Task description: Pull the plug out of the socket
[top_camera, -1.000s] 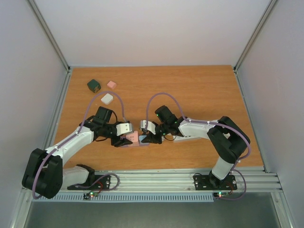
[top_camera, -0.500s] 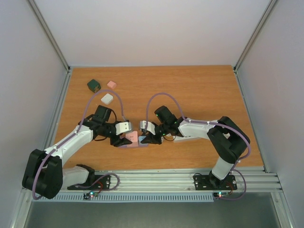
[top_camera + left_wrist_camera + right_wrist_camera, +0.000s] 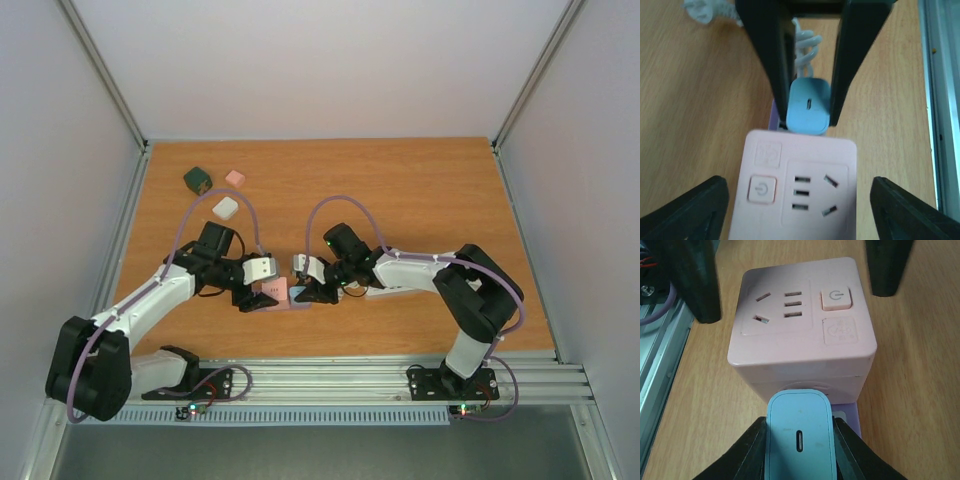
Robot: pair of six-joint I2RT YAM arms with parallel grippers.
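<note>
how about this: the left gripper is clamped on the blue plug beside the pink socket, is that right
No, the right gripper is the one clamped on the blue plug beside the pink socket; the right wrist view shows it.

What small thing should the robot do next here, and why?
Probably close the left gripper on the pink socket cube to brace it. Its fingers stand apart on either side, touching nothing, while the right gripper is clamped on the blue plug, which looks seated against the cube's side.
</note>
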